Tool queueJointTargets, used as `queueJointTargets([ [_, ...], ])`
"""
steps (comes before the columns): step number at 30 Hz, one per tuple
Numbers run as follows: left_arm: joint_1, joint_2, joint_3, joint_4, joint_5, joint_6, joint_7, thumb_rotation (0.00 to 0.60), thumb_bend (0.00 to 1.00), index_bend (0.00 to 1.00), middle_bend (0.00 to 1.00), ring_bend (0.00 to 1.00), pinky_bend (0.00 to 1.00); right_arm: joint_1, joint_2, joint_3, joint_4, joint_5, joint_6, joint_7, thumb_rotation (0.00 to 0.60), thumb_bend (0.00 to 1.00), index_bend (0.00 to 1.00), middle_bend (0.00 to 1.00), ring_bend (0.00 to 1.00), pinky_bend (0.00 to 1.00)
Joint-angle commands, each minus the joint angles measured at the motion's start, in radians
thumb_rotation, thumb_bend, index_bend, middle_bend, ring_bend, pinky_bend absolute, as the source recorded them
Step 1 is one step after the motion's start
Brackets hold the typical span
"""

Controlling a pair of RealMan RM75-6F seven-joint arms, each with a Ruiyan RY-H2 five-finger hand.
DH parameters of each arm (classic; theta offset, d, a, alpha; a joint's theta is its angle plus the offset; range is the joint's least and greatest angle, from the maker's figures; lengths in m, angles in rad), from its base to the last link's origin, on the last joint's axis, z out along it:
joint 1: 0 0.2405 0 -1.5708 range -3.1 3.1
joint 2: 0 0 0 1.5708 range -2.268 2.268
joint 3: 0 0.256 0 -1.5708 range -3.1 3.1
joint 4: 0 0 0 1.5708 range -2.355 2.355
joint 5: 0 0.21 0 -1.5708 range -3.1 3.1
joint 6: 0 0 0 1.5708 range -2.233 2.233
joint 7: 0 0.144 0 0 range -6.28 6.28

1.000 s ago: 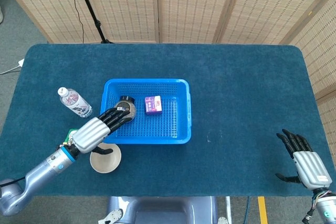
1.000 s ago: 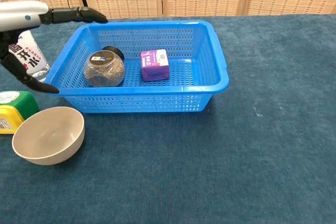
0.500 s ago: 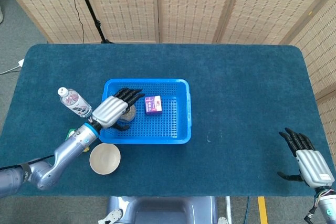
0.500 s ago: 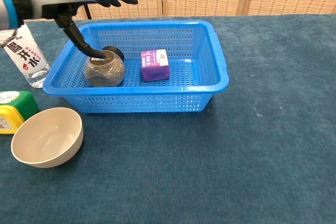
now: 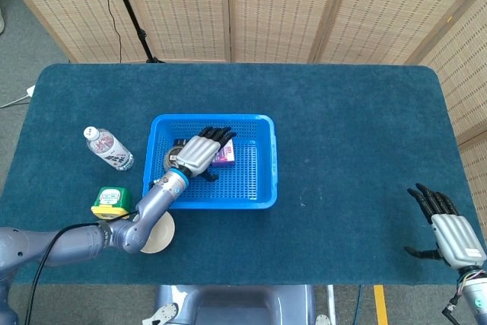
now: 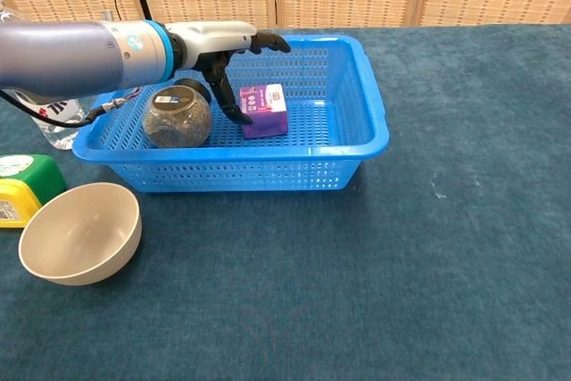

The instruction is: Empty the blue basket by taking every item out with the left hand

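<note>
Left hand (image 6: 234,46): reached over the blue basket (image 6: 370,95) from its left side, fingers spread and holding nothing. In the chest view the thumb (image 6: 230,104) points down into the gap between the two items, its tip just beside the purple carton (image 6: 264,110); whether it touches the carton cannot be told. The pose reads as a hand set above its target before closing.

Purple carton: inside the basket, near the middle of the far half, lying flat. Seemingly next to be taken.

Round glass jar (image 6: 177,117), dark lid, brownish contents: inside the basket against its left wall, on its side. Still to be removed.

Blue basket: on the table (image 5: 358,135), left of centre, both items still in it, so the emptying is unfinished.

Right hand (image 5: 454,235): at the table's near right corner, fingers apart, idle, well apart from the basket, as the task leaves it no part.

Water bottle (image 5: 108,148), green-and-yellow container (image 5: 110,200) and beige bowl (image 6: 78,231): on the table outside the basket, the bottle to its left, the other two by its near left corner.
</note>
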State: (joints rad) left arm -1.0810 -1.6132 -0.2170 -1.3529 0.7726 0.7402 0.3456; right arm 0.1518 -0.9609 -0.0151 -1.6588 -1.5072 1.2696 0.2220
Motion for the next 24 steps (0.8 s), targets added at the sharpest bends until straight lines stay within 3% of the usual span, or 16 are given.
queueJointTargets([
  [1, -0.035, -0.048, -0.013, 0.065, -0.056, -0.022, 0.019, 0.6, 0.2, 0.0, 0.0, 0.0, 0.03, 0.001, 0.001, 0.002, 0.003, 0.006, -0.003, 0.004, 0.6, 0.0, 0.0, 0.0, 0.0, 0.0],
  [20, -0.092, -0.153, -0.023, 0.211, -0.152, -0.082, 0.019, 0.6, 0.21, 0.0, 0.0, 0.0, 0.08, 0.002, 0.006, 0.011, 0.013, 0.024, -0.009, 0.027, 0.6, 0.0, 0.0, 0.0, 0.0, 0.0],
  [24, -0.102, -0.173, -0.023, 0.236, -0.161, -0.092, 0.02, 0.6, 0.22, 0.01, 0.0, 0.0, 0.15, 0.001, 0.008, 0.012, 0.014, 0.024, -0.008, 0.034, 0.6, 0.0, 0.0, 0.0, 0.0, 0.0],
])
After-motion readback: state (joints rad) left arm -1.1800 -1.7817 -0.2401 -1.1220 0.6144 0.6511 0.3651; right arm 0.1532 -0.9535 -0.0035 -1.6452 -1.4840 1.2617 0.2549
